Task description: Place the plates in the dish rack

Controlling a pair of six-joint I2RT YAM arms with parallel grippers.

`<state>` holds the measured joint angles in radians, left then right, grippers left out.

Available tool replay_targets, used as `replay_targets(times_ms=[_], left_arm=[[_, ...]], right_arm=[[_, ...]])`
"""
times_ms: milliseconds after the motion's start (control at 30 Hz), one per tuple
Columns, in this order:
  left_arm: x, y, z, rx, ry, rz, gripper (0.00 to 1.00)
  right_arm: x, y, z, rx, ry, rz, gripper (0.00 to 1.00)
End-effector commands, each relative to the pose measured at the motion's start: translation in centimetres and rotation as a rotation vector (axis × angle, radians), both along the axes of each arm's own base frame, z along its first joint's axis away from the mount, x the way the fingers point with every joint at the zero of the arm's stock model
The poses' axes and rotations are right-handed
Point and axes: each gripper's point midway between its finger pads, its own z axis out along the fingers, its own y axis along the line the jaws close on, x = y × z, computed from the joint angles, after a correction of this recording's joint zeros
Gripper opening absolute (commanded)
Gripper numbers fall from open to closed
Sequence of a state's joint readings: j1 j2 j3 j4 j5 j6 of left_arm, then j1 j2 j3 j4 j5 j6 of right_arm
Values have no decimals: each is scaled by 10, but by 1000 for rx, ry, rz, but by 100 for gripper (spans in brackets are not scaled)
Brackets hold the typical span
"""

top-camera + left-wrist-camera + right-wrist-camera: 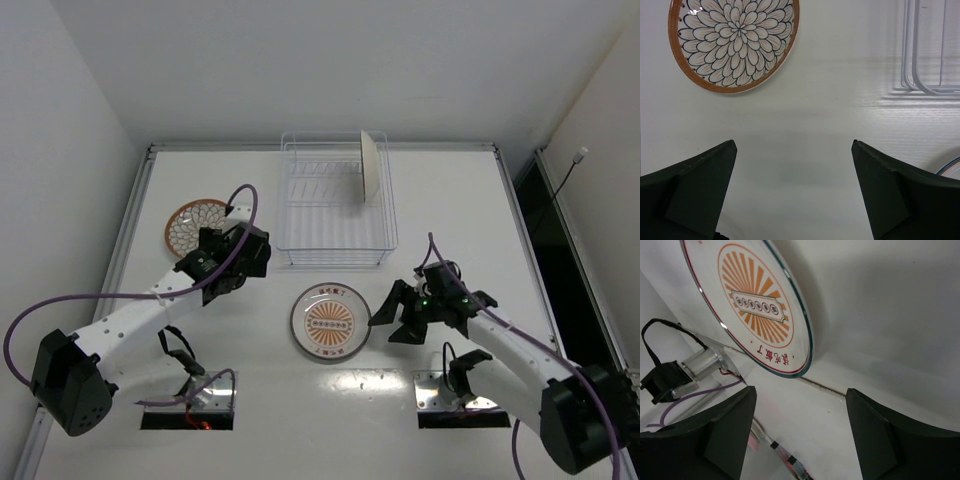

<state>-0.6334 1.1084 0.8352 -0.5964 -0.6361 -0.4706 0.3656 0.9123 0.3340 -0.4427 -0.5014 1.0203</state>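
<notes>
Petal plate [196,226] [735,45]: brown-rimmed, lying flat and face up on the table [450,220] at the far left, well apart from the other two plates.

The left gripper [240,250] [793,145] hangs over bare table between the petal plate and the near-left corner of the dish rack [283,190] [925,85]. Its fingers [700,180] are spread wide with nothing between them. In the left wrist view the petal plate sits ahead and to the left, the rack's wire corner ahead and to the right. A purple cable [245,200] loops above this arm's wrist.

The dish rack stands at the far middle of the table. One cream-backed plate [372,165] stands on edge inside it, near the far-right corner, its pattern side not visible.

The white plate [330,321] [755,305] [950,167] with the orange sunburst centre lies flat and face up on the table, just in front of the rack's near edge.

The right gripper [392,318] [801,392] is low beside the right rim of the white plate, pointing toward it. Its fingers [715,430] are apart and empty. The right wrist view shows the plate's rim ahead of the fingertips; whether a finger touches the rim cannot be told.
</notes>
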Motion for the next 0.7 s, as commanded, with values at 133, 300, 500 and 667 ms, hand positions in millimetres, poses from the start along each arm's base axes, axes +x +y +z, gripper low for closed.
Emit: replay_targets(times_ms=[133, 300, 500, 667], left_arm=[[6, -1, 17, -22, -57, 6, 100], [7, 1, 18, -16, -61, 13, 100], [7, 1, 18, -16, -61, 13, 100], [7, 1, 18, -16, -61, 13, 100]], right_arm=[[30, 12, 1, 46, -16, -3, 61], [44, 17, -9, 26, 26, 49, 60], [56, 23, -23, 7, 72, 142, 54], [61, 25, -27, 5, 68, 171, 49]])
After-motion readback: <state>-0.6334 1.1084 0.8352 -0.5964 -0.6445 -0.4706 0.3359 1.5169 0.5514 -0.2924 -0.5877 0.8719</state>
